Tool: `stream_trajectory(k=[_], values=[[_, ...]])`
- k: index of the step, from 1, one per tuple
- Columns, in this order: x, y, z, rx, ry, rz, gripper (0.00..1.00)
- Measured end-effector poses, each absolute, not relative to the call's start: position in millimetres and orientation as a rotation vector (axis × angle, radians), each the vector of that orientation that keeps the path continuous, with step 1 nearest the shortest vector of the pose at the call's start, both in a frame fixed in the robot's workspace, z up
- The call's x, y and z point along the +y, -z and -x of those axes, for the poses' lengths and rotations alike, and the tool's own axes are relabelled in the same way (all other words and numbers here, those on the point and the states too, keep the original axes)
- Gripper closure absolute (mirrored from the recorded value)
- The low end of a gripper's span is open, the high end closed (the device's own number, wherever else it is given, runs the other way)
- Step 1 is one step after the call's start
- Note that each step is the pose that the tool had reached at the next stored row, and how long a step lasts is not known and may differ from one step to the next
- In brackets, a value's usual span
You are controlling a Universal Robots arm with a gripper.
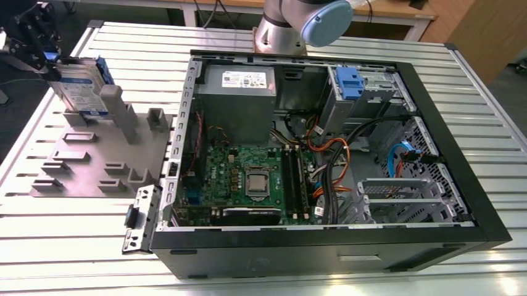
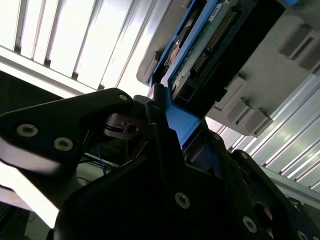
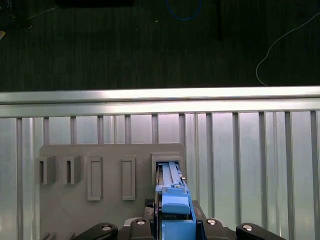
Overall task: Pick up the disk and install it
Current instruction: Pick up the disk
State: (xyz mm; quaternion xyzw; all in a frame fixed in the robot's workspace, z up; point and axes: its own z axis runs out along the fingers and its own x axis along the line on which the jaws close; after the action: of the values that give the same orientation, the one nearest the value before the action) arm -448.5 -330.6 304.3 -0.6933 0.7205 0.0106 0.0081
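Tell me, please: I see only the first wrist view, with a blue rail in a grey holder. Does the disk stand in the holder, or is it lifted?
Observer: In the exterior view the disk stands upright in a slot of the grey holder; the gripper is at its top edge.
Operator: Where is the computer?
Observer: The open computer case lies on the table, at the exterior view's right of the holder.
Operator: Is its drive bay visible?
Observer: Yes, a blue bracket sits there, near the grey power supply box.
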Motion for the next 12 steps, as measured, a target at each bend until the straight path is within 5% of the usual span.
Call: stream_trajectory(k=[12], values=[[-330.6,-309.8,448.5,2.252,-0.033,2.167,0.63]])
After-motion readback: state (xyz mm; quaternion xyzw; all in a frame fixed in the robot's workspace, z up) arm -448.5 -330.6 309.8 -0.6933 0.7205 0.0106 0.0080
